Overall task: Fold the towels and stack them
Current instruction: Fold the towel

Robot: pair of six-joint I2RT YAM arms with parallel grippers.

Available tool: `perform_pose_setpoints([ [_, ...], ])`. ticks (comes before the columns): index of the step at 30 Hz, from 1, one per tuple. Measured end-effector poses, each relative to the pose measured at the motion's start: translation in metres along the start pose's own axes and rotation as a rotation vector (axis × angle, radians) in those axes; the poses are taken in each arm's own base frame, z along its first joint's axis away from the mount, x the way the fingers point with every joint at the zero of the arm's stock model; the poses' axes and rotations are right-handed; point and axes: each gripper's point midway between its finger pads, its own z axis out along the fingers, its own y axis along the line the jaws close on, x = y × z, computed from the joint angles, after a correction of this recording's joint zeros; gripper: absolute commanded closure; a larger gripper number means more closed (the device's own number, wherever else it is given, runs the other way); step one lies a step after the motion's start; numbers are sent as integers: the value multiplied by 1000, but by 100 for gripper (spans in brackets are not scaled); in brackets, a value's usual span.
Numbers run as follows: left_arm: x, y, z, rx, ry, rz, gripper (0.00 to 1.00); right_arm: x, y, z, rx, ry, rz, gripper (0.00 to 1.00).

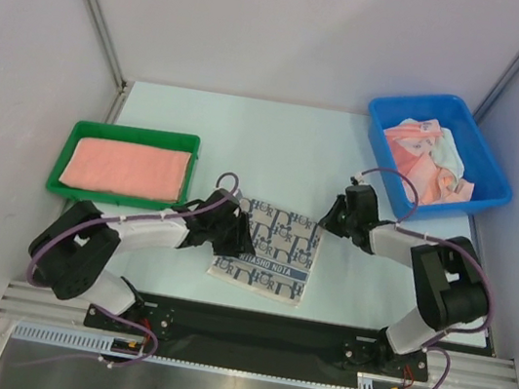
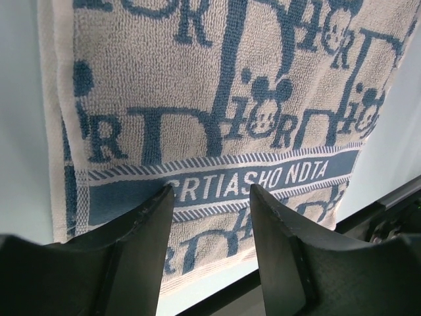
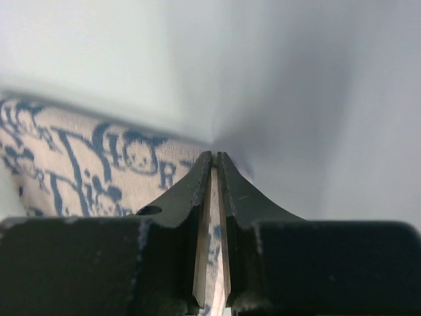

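A navy-and-white patterned towel [image 1: 276, 247] lies folded flat on the table between the arms. My left gripper [image 1: 233, 238] is over its left edge, open, with the lettered stripe of the patterned towel [image 2: 217, 99] showing between the left gripper's [image 2: 210, 187] spread fingers. My right gripper [image 1: 333, 218] sits at the towel's far right corner. In the right wrist view the right gripper's [image 3: 214, 155] jaws are nearly together with the patterned towel's [image 3: 79, 164] cloth in the slit. A salmon-pink towel [image 1: 127, 169] lies flat in the tray. Crumpled pink and white towels [image 1: 428, 157] fill the bin.
The green tray [image 1: 131, 132] stands at the left of the table, close to the left arm. The blue bin [image 1: 485, 194] stands at the back right, just behind the right arm. The black base rail [image 1: 258, 328] runs along the near edge.
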Motion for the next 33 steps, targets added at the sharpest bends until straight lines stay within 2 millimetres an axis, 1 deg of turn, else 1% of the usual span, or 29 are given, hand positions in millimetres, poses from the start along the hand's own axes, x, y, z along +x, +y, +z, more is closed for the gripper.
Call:
perform_pose_setpoints([
  [5,-11,-13,9,-9,21,-27,43,-35,-2,22,24,-17,-52,85],
  [7,-20,-24,15,-8,27,-29,43,-48,-1,25,39,-6,-76,81],
  [9,-31,-36,16,1,19,-26,43,-62,8,22,33,-2,-102,80],
  [11,-44,-48,11,14,-1,-14,42,-73,21,16,25,7,-125,78],
  [13,-60,-61,5,24,-38,5,41,-77,33,8,16,15,-139,78],
  [16,-81,-70,-1,36,-85,32,43,-67,46,-8,-10,49,-152,79],
  [18,-92,-69,-2,39,-106,42,44,-57,51,-14,-33,70,-148,80],
  [20,-107,-63,4,24,-121,60,44,-40,50,-17,-41,103,-136,82],
  [22,-123,-58,15,1,-132,75,45,-23,42,-16,-32,134,-121,82],
  [24,-137,-49,31,-27,-132,87,45,-4,24,-13,6,169,-102,82],
  [27,-144,-29,54,-64,-109,81,45,17,0,-10,60,195,-76,82],
  [29,-145,-15,64,-74,-84,57,45,12,0,-9,59,175,-76,82],
  [32,-162,-13,64,-49,-103,30,45,9,0,-5,54,161,-80,81],
  [33,-165,-11,65,-40,-102,20,45,8,0,-3,49,155,-85,81],
])
